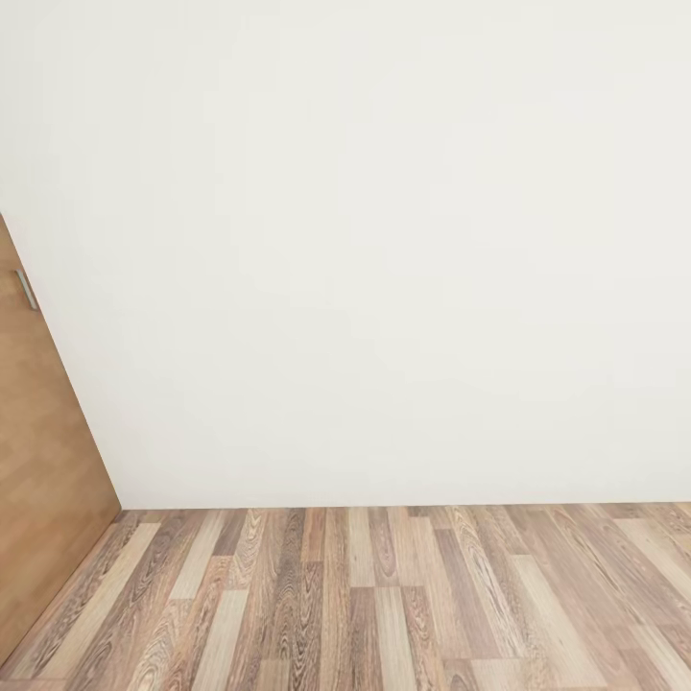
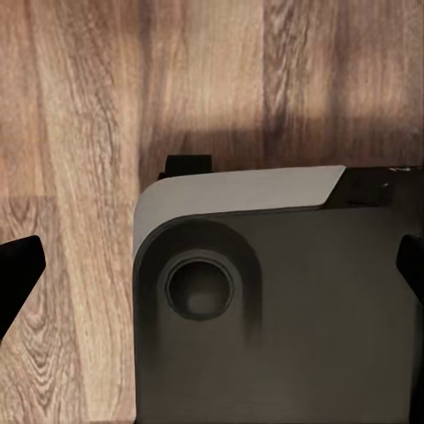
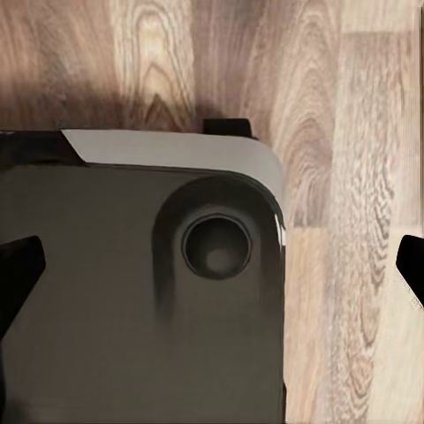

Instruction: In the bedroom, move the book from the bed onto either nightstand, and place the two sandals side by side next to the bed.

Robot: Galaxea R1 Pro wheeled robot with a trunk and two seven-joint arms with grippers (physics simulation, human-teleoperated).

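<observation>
I face a plain white wall above a brown wood-plank floor. The book, the bed, the nightstand and the sandals are out of view. In the left wrist view my left gripper hangs open over the floor, one dark fingertip at each side edge and nothing between them. My right gripper is open the same way, with its dark fingertips wide apart and empty.
A light brown wooden door with a metal handle stands at the left, meeting the wall at the corner. Below each gripper sits the robot's own dark base with a pale top edge.
</observation>
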